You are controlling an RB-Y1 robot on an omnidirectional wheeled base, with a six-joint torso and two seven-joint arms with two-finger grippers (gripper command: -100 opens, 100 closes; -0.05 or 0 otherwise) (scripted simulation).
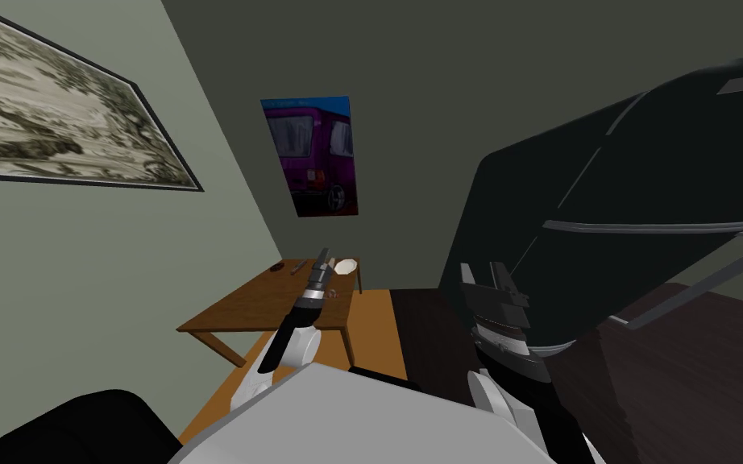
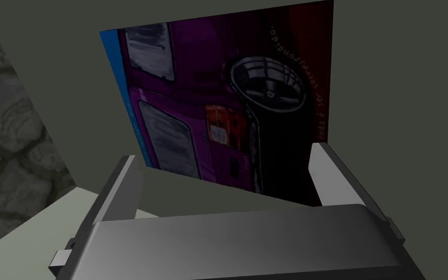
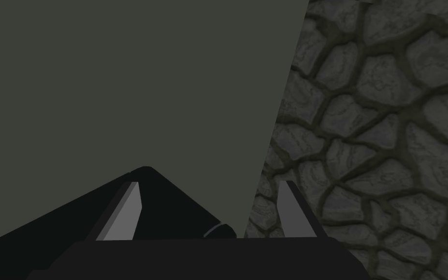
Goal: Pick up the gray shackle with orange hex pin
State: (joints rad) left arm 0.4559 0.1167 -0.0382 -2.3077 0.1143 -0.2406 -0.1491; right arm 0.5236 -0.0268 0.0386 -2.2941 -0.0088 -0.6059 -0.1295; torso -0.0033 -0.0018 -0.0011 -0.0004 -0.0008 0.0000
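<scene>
Left end effector [image 2: 225, 165], wide and empty, is hovering over brown wooden desk [image 1: 233, 310]: seemingly approach step; next, pitching down toward shackle.

The left gripper [image 1: 324, 256] is up over the near right part of the table [image 1: 233, 314]. Its fingers [image 2: 123, 184] are apart, with just air between them. A white bowl [image 1: 346, 265] sits well beyond it at the far edge. A few small things [image 1: 285, 267] lie at the far corner, by the wall [image 1: 80, 266]. The near part of the table top is bare wood, so a hand could come down there. The table's left side is close to the wall. On the right, a big black shape [image 1: 603, 185] stands very near the right gripper [image 1: 484, 274] and blocks that side.
</scene>
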